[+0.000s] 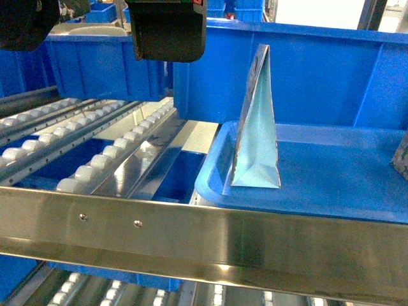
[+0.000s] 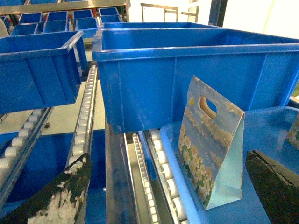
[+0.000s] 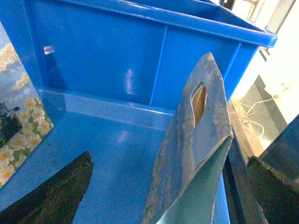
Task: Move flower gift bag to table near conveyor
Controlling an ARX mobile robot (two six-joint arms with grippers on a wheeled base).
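Observation:
The flower gift bag (image 3: 196, 140) stands upright at the right end of a blue tray (image 3: 107, 154), its handle hole up and its pale-blue side towards me. My right gripper (image 3: 169, 158) is open, short of the tray, and the bag stands beyond its worn black fingers (image 3: 51, 196) without touching them. Only a sliver of this bag shows in the head view (image 1: 401, 159) and in the left wrist view (image 2: 294, 133). My left gripper (image 2: 168, 156) is open and empty, high over the conveyor (image 1: 95, 166). The table is out of view.
A second floral bag (image 1: 257, 127) (image 2: 210, 149) (image 3: 21, 130) stands near the tray's left rim. A deep blue bin (image 1: 306, 70) walls the back. A steel front rail (image 1: 191, 223) crosses low. Black arm housings (image 1: 166, 29) hang at the top.

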